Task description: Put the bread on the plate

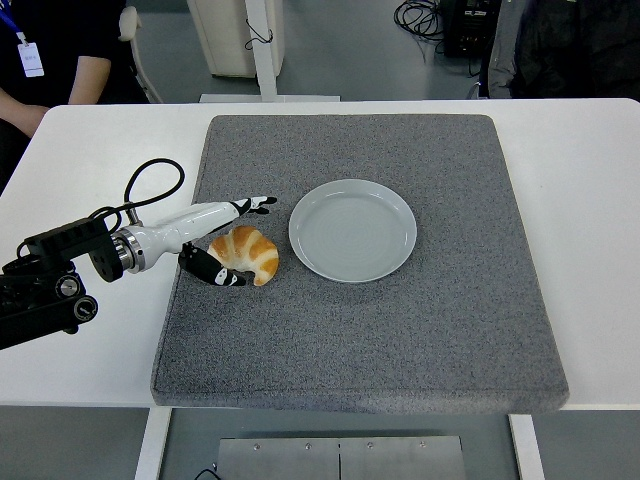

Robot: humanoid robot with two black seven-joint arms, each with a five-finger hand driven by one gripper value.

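Observation:
A golden croissant (252, 254) lies on the grey mat (400, 330), just left of an empty pale plate (352, 230). My left hand (247, 241) reaches in from the left and straddles the croissant's left end. Its white fingers (250, 205) stretch out just above the bread. The black thumb (212, 271) lies against the bread's lower left side. The hand is open, with the croissant resting on the mat between fingers and thumb. The right arm does not show.
The mat covers most of the white table (590, 200). A black cable loop (152, 180) rises off my left forearm. A person's arm (25, 108) rests at the table's far left corner. Cables and equipment stand on the floor beyond.

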